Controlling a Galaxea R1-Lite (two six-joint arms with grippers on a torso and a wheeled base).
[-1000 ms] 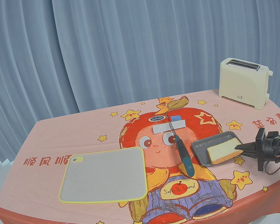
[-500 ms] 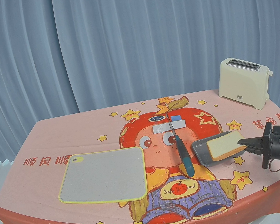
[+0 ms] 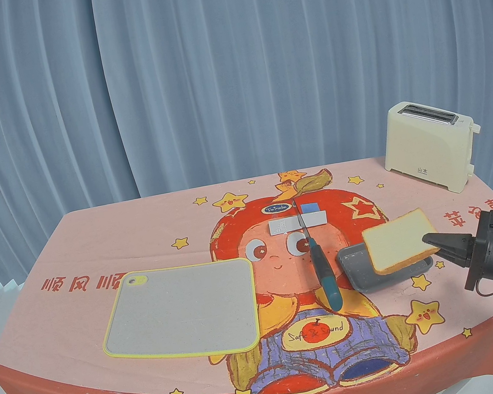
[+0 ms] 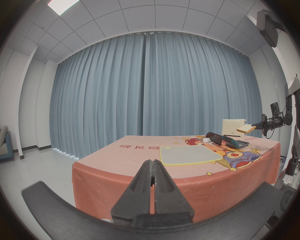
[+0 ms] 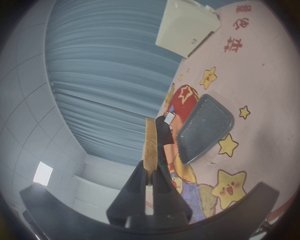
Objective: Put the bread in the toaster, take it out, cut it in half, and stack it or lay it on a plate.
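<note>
My right gripper (image 3: 431,238) is clamped on the edge of the pale square slice of bread (image 3: 397,240); both fingers (image 5: 142,175) pinch the crust. The slice hangs in the air, tilted, lifted off the dark grey rectangular tray (image 3: 351,265) and partly over its right end. The cream plastic toaster (image 3: 429,146) stands at the far right corner of the table with the pink cartoon cloth (image 3: 141,238), well apart from the bread. A knife with a teal handle (image 3: 325,271) lies just left of the tray, and the grey cutting board with a yellow rim (image 3: 182,311) lies farther left. My left gripper (image 4: 152,178) is pressed together on nothing, low before the table's left side.
</note>
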